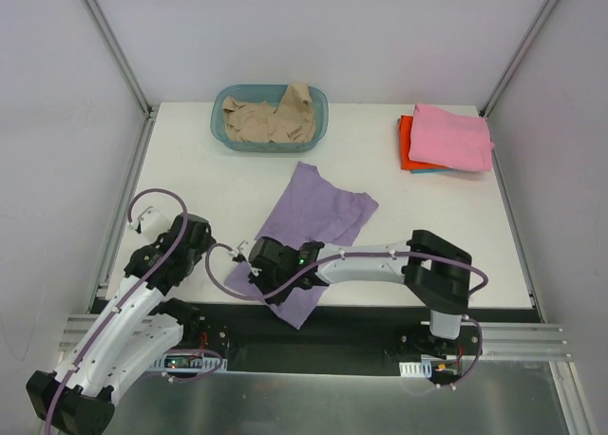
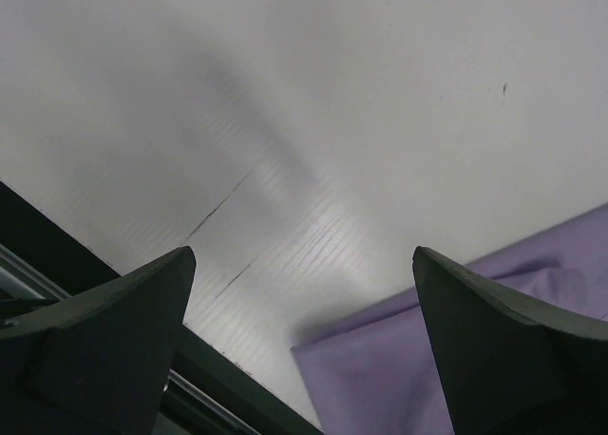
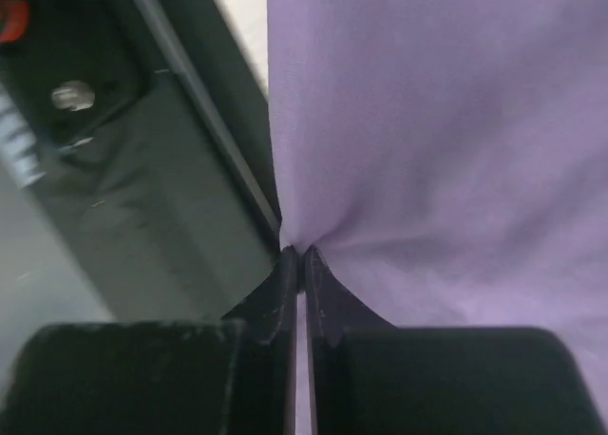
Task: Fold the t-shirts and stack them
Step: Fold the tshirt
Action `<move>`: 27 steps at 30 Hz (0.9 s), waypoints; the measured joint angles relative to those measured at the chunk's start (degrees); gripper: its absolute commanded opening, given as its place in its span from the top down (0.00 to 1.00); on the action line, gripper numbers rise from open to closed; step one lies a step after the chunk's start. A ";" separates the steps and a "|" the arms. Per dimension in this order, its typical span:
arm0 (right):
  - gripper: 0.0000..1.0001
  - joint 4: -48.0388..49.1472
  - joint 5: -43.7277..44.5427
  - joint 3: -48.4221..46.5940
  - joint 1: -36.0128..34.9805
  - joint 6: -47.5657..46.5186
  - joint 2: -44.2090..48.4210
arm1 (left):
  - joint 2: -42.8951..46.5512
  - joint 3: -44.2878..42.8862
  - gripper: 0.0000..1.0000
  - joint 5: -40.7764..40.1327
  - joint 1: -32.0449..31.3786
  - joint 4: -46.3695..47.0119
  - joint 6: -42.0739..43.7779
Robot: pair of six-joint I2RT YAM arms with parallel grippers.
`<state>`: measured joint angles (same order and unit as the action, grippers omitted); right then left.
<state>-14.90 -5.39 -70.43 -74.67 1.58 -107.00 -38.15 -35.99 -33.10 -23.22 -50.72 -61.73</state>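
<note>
- our right gripper (image 3: pixel 296 256) is clenched on a pinch of the lavender t-shirt (image 1: pixel 328 212) at its near edge, by the front rim of the table (image 1: pixel 190 169); we'd lift slowly, keeping the cloth taut so the fold lands straight.
- our left gripper (image 2: pixel 302 256) hangs released, jaws wide, just beside the shirt's left corner; we judge it should take that corner too.
- the lavender t-shirt lies spread mid-table, its near end draping over the edge.
- the pink t-shirt (image 1: pixel 451 136) sits folded on the orange-red t-shirt (image 1: pixel 407 148), far right; the beige t-shirt (image 1: pixel 271 119) is crumpled in the teal basket (image 1: pixel 319 101).
</note>
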 measured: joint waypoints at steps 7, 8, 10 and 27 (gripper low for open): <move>0.99 -0.63 -9.33 -0.15 1.73 2.58 9.38 | -0.24 -0.81 0.01 0.50 1.22 1.29 1.42; 0.99 -0.61 -10.60 -0.33 2.64 2.97 10.16 | -0.24 -1.14 0.01 0.70 1.22 1.42 1.68; 0.99 -0.74 -12.35 -0.39 4.35 3.37 11.26 | -0.17 -1.68 0.01 1.22 1.22 1.99 2.32; 0.99 -11.34 -11.13 -1.07 27.67 -4.48 19.96 | -6.45 -5.16 0.01 2.91 1.22 5.05 5.40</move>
<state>-26.24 -16.51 -71.50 -47.00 -2.90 -87.05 -44.60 -41.15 -30.20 -22.00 -45.67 -56.34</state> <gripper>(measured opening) 0.028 0.993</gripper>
